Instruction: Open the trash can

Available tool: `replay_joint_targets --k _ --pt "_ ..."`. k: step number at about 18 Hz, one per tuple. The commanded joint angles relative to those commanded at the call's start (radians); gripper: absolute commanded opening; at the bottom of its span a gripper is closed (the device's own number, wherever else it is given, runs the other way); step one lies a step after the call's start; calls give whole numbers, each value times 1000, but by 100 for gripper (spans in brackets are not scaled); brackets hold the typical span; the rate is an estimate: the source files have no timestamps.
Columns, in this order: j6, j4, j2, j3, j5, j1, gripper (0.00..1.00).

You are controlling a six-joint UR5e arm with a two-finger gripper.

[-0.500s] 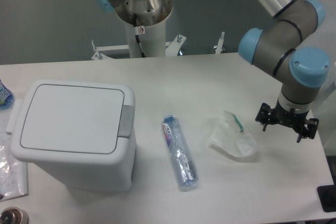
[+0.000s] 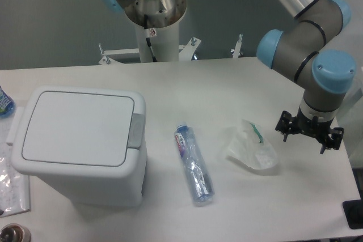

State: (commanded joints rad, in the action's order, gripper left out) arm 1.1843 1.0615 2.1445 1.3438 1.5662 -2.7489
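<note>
Nothing measurable has shifted since the earlier frame; we note at most a slight leftward drift of the arm, objects unchanged.

Nearest the camera, at the left front of the white table (image 2: pixel 227 83), we see the trash can (image 2: pixel 79 143): boxy, white, lid flat and closed, with the grey push-button tab (image 2: pixel 136 131) at its right rim. A clear plastic sheet (image 2: pixel 11 182) lies just left of the can, partly cut off by the frame edge.

Right of the can, apart from it, a crushed clear plastic bottle (image 2: pixel 193 164) lies on its side, its printed label toward the far end. Further right, a crumpled clear plastic bag (image 2: pixel 251 148) with a green strip rests on the table.

At the right edge, the gripper (image 2: pixel 309 131) hangs over the table beside the bag, well apart from the trash can. We see it end-on; its fingers are spread wide apart, and it holds nothing that we can see.

Farthest back, the arm's base column (image 2: pixel 154 9) stands behind the table.
</note>
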Motion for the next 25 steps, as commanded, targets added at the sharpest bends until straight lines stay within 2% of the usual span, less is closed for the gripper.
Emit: replay_joint_targets --k 5,8,10,11,13,19,25 --pt "-27 6 -2 3 -5 0 100" --pt "-179 6 -3 3 -12 9 100" --pt "-268 -18 -5 -9 -11 31 100" --pt "-288 -46 -5 -14 -12 32 100" --pt "-298 -55 -6 -14 -26 32 100" --pt "-560 -57 -11 -26 -202 63 100" --pt "-670 -55 -110 -25 -383 95 100"
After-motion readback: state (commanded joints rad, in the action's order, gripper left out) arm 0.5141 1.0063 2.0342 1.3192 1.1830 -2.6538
